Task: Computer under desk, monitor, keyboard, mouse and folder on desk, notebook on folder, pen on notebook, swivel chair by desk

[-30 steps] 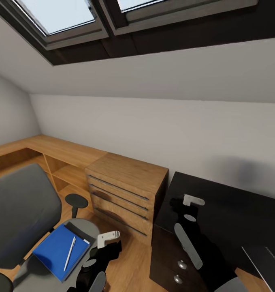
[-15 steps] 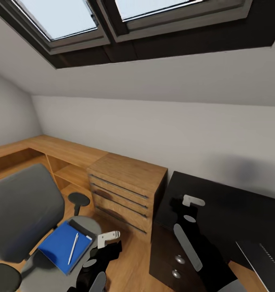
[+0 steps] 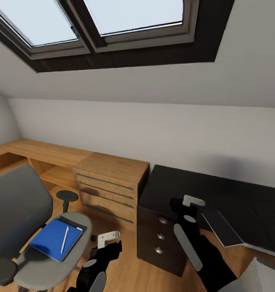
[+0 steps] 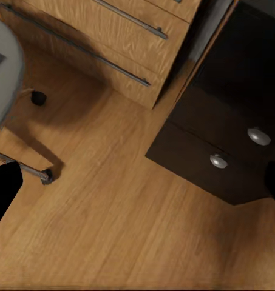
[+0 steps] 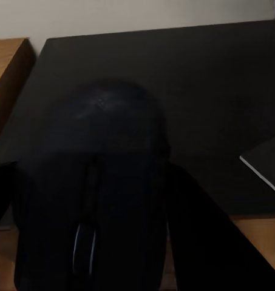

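Daylight from two skylights (image 3: 113,20) falls over a sloped white ceiling and a wooden floor (image 4: 137,230). At the near left stands the swivel chair (image 3: 20,207), its grey back toward the left and its seat carrying the folder (image 3: 54,240), a blue rectangle lying flat with its long axis running from near left to far right. On the folder lies the pen (image 3: 65,239), a thin pale stick pointing almost straight away toward the far wall, tilted slightly right. Right of the chair is a light wooden drawer chest (image 3: 109,184), and just beside that the desk (image 3: 218,190), black-topped, with its three-drawer unit (image 3: 159,235) at the near left end. A dark slab with a thin pale edge, likely the notebook (image 3: 220,227), sits at the desk's near edge, angled from far left to near right. The right gripper (image 3: 186,202) hangs over the desk's left part, clasping the mouse (image 5: 98,182), a black rounded lump with its long axis along the fingers. The left gripper (image 3: 109,239) hovers low over the floor between chair and drawers, fingers spread apart around nothing.
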You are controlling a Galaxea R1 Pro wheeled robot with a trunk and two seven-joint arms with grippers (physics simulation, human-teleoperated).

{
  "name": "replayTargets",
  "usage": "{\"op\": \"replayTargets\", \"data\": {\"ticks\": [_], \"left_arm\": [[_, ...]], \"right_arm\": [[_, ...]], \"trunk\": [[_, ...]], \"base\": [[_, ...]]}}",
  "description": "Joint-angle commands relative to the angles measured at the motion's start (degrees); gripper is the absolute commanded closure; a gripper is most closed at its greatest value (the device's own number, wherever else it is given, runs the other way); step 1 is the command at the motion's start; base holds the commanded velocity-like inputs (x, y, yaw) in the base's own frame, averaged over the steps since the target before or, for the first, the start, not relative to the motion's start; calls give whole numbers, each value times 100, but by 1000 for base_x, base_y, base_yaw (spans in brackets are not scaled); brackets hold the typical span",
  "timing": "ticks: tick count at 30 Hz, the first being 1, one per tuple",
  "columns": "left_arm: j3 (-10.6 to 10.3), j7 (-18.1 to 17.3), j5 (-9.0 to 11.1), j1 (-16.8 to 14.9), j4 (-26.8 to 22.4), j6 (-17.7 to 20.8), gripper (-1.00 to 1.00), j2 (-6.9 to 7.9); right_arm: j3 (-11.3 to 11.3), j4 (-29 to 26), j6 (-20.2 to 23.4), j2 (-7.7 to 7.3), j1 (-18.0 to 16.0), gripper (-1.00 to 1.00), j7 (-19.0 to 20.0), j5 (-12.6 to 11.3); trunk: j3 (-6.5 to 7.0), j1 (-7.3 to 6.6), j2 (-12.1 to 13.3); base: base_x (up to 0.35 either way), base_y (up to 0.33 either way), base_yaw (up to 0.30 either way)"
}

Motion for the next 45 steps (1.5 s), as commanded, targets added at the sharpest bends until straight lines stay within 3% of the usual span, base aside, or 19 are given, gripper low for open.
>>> {"op": "replayTargets", "data": {"ticks": [1, 8, 18, 30, 33, 38, 40, 43, 44, 45], "left_arm": [[-7, 50, 51, -4, -9, 11, -100, 2], [-4, 50, 53, -4, -5, 8, -100, 2], [2, 59, 60, -4, -3, 7, -100, 2], [2, 59, 51, -4, 0, 7, -100, 2], [2, 62, 51, -4, -1, 7, -100, 2], [2, 67, 51, -4, 0, 7, -100, 4], [2, 65, 51, -4, 0, 7, -100, 4], [2, 65, 51, -4, 1, 7, -100, 8], [2, 65, 51, -4, 1, 7, -100, 9], [2, 62, 51, -4, 1, 7, -100, 10]], "right_arm": [[10, -5, -14, -4, -5, 100, -46, -46], [3, -3, -85, -14, -5, 100, -53, -46], [1, -5, -90, -17, -4, 100, -54, -46], [-30, 10, -97, -38, -7, 100, -51, -9], [-27, 159, -150, -121, -7, 100, -24, 70], [-49, 399, -351, -429, -10, 100, 281, 191], [-113, 417, -365, -522, -11, 100, 493, 194], [-533, 574, -369, -690, -14, 100, 996, 193], [-778, 766, -365, -748, -23, 100, 1244, 198], [-1159, 1056, -350, -926, -44, 100, 1631, 202]], "trunk": [[-5, -3, -6], [11, -3, -6], [12, -3, -6], [14, -3, -6], [25, -3, -6], [48, -3, -6], [56, -3, -6], [68, -3, -6], [71, -3, -6], [75, -3, -6]], "base": [[-337, 0, -275], [-305, 0, -278], [-35, 0, -275], [0, 0, -29], [0, 0, -139], [0, 0, -227], [0, 0, -262], [0, 0, -269], [0, 0, -272], [0, 0, -273]]}}
